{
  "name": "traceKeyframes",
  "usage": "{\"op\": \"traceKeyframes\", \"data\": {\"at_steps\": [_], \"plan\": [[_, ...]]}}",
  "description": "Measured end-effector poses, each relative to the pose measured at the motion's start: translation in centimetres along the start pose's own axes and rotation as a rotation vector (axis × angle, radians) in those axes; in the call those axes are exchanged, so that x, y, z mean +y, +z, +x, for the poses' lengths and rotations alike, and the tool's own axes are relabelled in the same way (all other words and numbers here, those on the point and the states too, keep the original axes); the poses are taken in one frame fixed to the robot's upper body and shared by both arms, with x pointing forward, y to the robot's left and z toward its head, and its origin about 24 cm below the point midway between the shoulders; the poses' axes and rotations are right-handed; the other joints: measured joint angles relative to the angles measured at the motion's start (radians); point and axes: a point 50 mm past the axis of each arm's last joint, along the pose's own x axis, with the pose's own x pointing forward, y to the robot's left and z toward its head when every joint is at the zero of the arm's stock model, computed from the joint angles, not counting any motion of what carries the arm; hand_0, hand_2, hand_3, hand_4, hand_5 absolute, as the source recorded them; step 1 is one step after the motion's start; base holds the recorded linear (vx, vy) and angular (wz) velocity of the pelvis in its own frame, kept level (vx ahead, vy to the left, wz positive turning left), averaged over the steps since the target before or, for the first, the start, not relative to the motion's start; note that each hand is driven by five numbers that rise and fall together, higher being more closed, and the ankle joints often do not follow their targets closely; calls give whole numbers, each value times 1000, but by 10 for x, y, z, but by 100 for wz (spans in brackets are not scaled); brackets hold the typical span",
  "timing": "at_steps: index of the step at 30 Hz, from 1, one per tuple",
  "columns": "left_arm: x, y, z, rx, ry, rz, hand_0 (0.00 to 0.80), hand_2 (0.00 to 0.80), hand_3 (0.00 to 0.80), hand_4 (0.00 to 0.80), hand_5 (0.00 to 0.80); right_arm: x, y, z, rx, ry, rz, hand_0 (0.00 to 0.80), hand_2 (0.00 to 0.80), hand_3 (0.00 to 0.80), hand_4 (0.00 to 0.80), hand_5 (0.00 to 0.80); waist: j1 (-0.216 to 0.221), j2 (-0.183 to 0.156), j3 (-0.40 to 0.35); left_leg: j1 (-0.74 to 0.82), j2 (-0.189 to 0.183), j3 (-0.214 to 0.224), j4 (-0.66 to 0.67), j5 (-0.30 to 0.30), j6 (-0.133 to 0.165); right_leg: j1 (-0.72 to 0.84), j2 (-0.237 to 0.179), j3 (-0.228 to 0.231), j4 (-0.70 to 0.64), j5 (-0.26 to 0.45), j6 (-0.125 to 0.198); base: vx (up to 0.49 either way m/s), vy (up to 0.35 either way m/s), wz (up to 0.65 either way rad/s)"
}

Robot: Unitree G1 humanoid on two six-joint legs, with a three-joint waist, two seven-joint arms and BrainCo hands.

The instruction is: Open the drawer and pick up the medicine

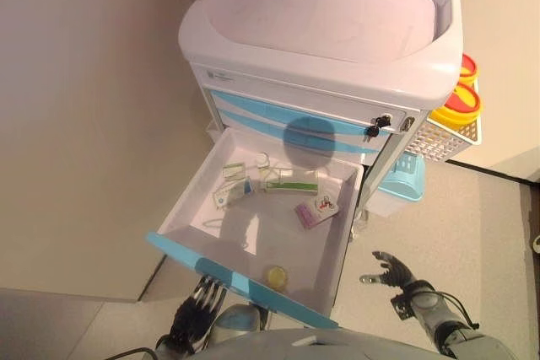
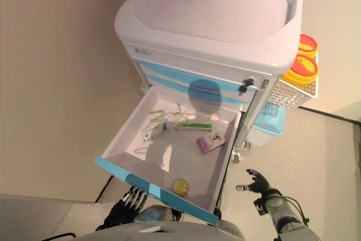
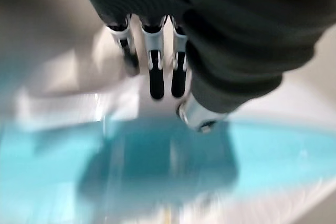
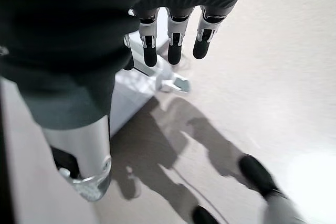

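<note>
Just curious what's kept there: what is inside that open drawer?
The drawer holds several small medicine packets, a pink box and a small yellow round thing. Nothing covers them.

So there's this white medical cart (image 1: 337, 48) with blue drawer fronts parked on a pale floor (image 1: 489, 225), and its bottom drawer (image 1: 253, 233) is pulled way out. Lying on the drawer's white bottom: a few small medicine boxes (image 1: 288, 180) bunched toward the back, a pink-and-white packet (image 1: 315, 210) just right of them, and a little yellow round thing (image 1: 276, 275) alone near the front edge.
</note>
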Motion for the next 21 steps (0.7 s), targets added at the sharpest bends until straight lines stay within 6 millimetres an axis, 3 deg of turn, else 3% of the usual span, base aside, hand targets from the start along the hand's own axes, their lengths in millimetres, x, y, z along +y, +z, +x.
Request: {"op": "traceKeyframes", "data": {"at_steps": [2,4,5,8,12,17,21], "plan": [[13,14,-7,-25,86,147,0,0,0,0,0,4,-5,-2,12,-13,-9,0,0,0,0,0,-5,-8,2,8,1,2,-15,0,2,-5,1,2,3,-4,9,53,16,0],[16,23,-9,-37,125,309,0,0,0,0,0,3,-7,-4,-4,-57,-3,0,0,0,0,0,-10,-9,1,8,6,5,-33,-8,32,-26,9,9,22,-7,12,39,12,-7],[15,25,-8,-33,131,376,0,0,0,0,0,2,-5,-4,-16,-75,-1,0,0,0,0,0,-10,-12,2,7,13,7,-38,-6,58,-37,12,20,34,-7,12,34,20,-26],[0,27,-1,-26,108,578,0,0,0,0,0,-4,14,-2,-125,-167,47,0,0,0,0,0,-31,-36,1,15,14,32,-49,0,67,-63,10,59,64,-7,13,29,53,-37],[-15,28,5,-35,107,758,0,0,0,0,0,-21,76,-9,-418,-307,130,0,0,0,0,0,-97,-64,-11,37,16,79,-74,4,76,-91,12,114,89,-4,17,20,85,-40],[-6,18,1,25,136,936,0,0,0,0,0,-44,149,-43,-780,-397,142,0,0,0,0,0,-148,-57,-26,53,14,138,-106,11,91,-108,11,169,85,11,29,-4,96,-36],[-6,12,2,45,132,953,0,0,0,0,0,-48,191,-81,-1077,-335,-154,0,0,0,0,0,-155,-57,-27,53,12,164,-121,19,97,-105,12,192,44,43,35,-33,21,-21]]}}
